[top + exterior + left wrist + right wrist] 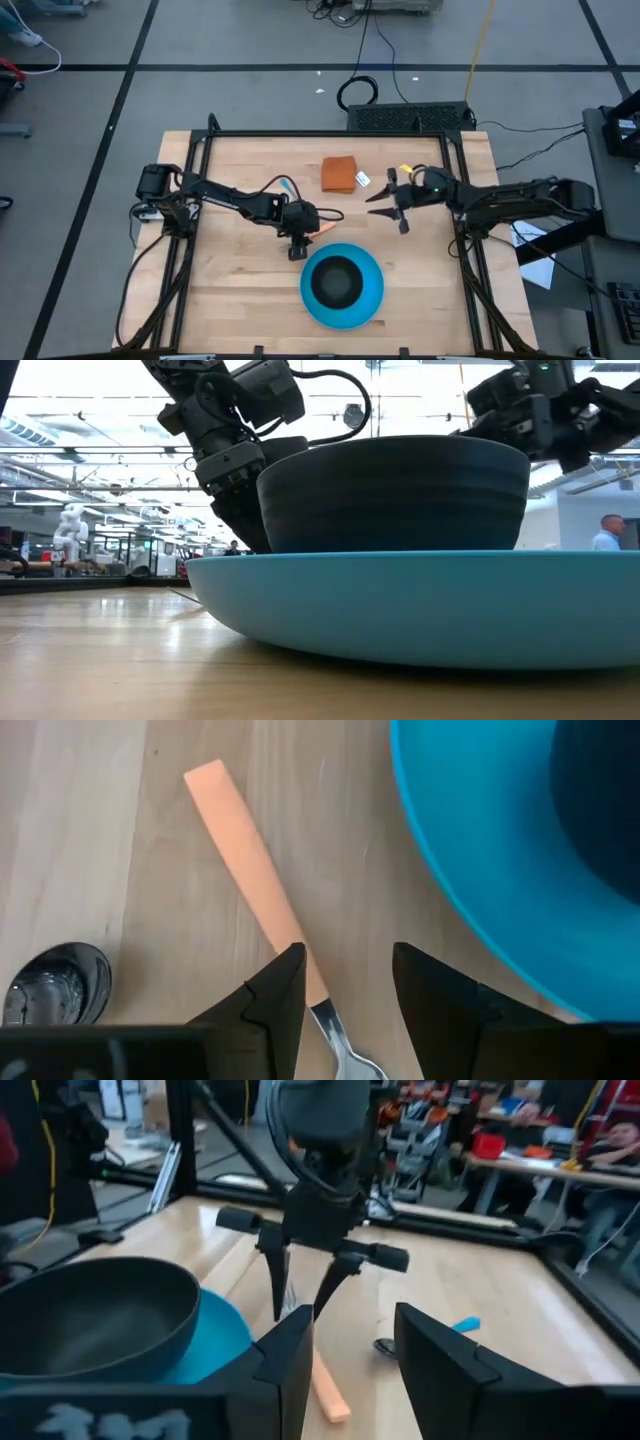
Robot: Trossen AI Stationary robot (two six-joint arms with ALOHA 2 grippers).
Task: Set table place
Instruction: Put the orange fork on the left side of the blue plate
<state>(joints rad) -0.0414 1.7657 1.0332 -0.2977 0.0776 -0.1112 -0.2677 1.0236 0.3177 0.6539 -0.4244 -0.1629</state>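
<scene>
The bright-blue plate [372,296] lies at the table's near middle with the black bowl [337,281] standing in it. The orange-handled fork [248,855] lies flat on the wood just beyond the plate's far-left rim. My left gripper [345,955] is open and points down over the fork, one finger on each side of where the handle meets the metal neck [330,1020]. The blue-handled spoon [462,1324] lies beyond it, and its bowl shows in the left wrist view [55,985]. My right gripper [390,208] is open and empty, above the table beyond the plate. My left gripper comes from above, pointing down, with its fingers across the fork. One finger [285,985] stands right beside the orange handle's metal end [312,982]. I cannot tell whether it touches the handle. The fork lies flat on the table.
A folded orange cloth with a white tag [339,173] lies at the far middle of the table. The black frame [330,134] edges the tabletop. Bare wood shows left of the plate [240,290]. People show in the room behind.
</scene>
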